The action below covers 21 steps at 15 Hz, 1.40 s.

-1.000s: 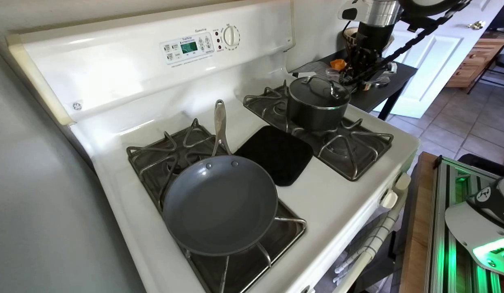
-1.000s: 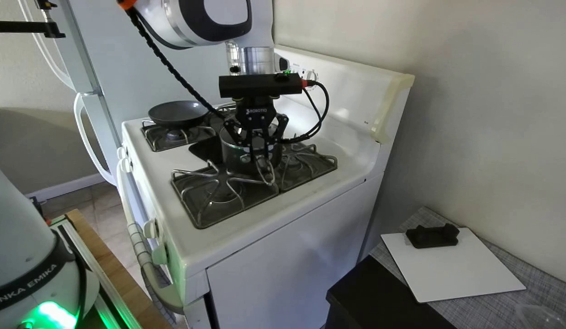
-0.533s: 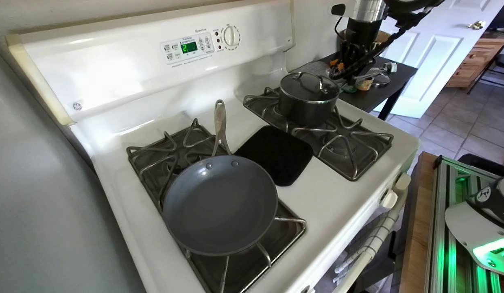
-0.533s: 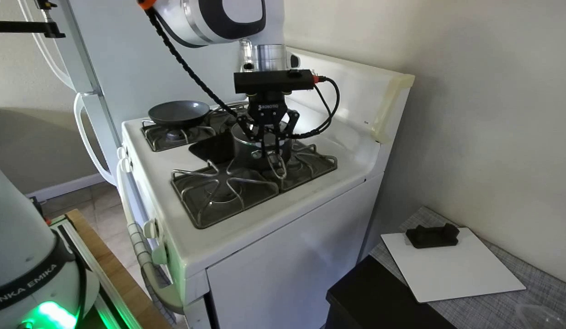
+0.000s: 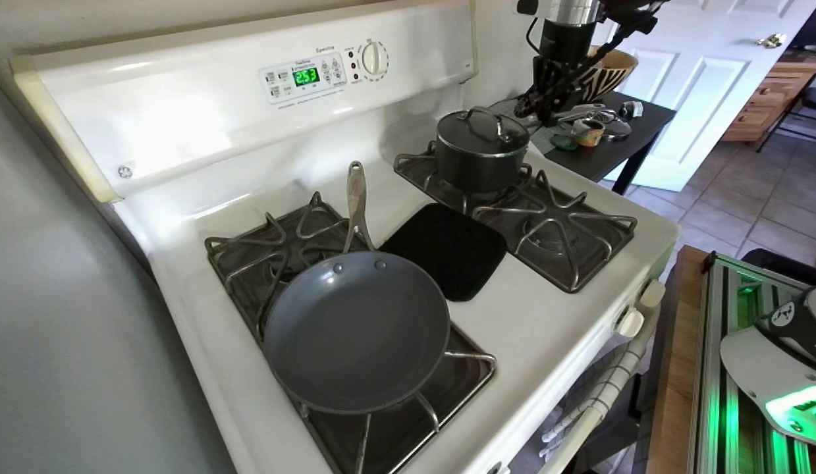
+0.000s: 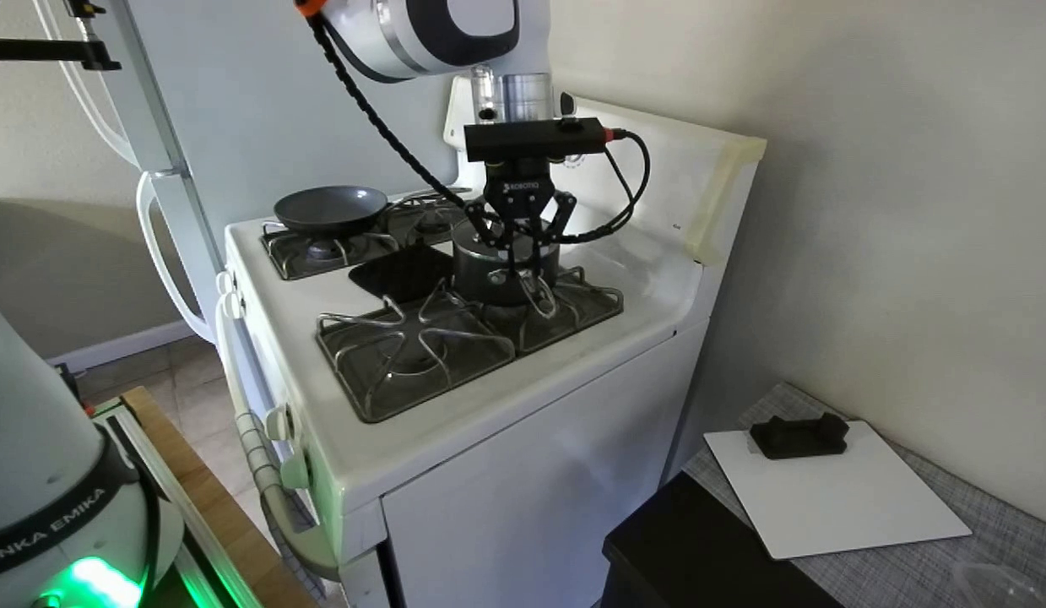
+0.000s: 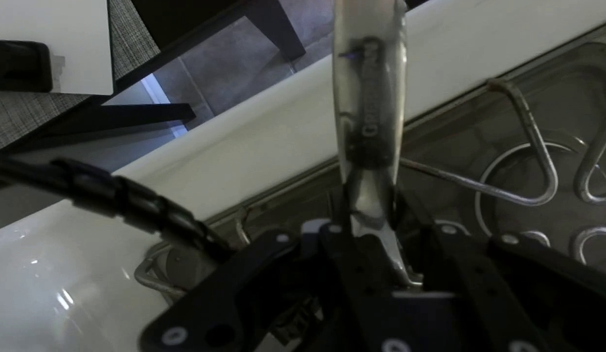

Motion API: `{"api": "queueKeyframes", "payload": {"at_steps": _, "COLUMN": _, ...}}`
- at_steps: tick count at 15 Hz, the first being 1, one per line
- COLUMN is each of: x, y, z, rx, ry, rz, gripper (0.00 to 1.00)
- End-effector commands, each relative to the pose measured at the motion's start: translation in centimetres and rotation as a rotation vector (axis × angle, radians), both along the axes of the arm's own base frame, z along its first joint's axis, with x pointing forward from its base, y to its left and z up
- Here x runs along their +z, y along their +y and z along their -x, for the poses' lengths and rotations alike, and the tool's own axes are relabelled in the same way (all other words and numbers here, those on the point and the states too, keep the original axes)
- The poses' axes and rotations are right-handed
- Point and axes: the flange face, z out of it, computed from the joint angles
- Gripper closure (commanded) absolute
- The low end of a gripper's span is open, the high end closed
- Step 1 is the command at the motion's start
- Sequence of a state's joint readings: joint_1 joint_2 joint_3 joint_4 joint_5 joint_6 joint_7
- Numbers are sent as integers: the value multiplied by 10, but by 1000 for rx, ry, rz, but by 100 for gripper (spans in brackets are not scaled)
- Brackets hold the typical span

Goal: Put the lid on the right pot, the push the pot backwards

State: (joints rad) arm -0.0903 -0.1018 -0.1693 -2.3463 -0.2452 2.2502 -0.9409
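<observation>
- One lid, already home: the dark glass lid (image 5: 479, 137) sits on the right pot (image 5: 479, 170) and looks flush where the rim is visible.
- That pot is on the right grate (image 5: 559, 212), toward the back right corner of the counter (image 5: 533, 316), with some room left before the back panel (image 5: 203, 125).
- Claw (image 6: 524, 262) has the pot handle (image 7: 370, 107) pinched from both sides, close to the pot end judging by the wrist view. Handle points toward the right edge.
- So imo we're on the "push it backwards" bit. Best way: slow, straight slide to the back edge, claw height constant. Any lift would probably tip the pot and skate the lid off.
- Gripping off to one side means the pot likely wants to swivel, so aim the handle at the right edge throughout.
- Grate bars might snag the base. If it catches, ease off, don't shove.
- Black pad (image 5: 447, 250) lies just left of that grate, so don't drift that way. Frying pan (image 5: 358, 332) is well apart, toward the front left corner.
- Quit before the back panel gets bumped, let go wide, then pull away toward the right edge.
</observation>
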Motion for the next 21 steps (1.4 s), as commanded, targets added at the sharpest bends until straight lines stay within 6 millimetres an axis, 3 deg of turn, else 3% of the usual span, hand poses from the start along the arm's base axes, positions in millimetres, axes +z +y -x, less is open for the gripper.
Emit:
{"api": "queueKeyframes", "payload": {"at_steps": 1, "x": 2, "y": -4, "z": -17, "rx": -18, "ry": -24, "rz": 5, "gripper": 94}}
{"api": "queueKeyframes", "payload": {"at_steps": 9, "x": 9, "y": -19, "z": -28, "rx": -49, "ry": -39, "rz": 20, "gripper": 92}}
{"api": "queueKeyframes", "payload": {"at_steps": 10, "x": 10, "y": -19, "z": -29, "rx": -48, "ry": -41, "rz": 17, "gripper": 54}}
{"api": "queueKeyframes", "payload": {"at_steps": 12, "x": 17, "y": -15, "z": -28, "rx": -38, "ry": -51, "rz": 7, "gripper": 56}}
{"api": "queueKeyframes", "payload": {"at_steps": 15, "x": 36, "y": -5, "z": -23, "rx": -11, "ry": -83, "rz": -19, "gripper": 34}}
{"api": "queueKeyframes", "payload": {"at_steps": 19, "x": 77, "y": 16, "z": -13, "rx": 49, "ry": -154, "rz": -75, "gripper": 1}}
{"api": "queueKeyframes", "payload": {"at_steps": 21, "x": 97, "y": 28, "z": -8, "rx": 79, "ry": -190, "rz": -110, "gripper": 0}}
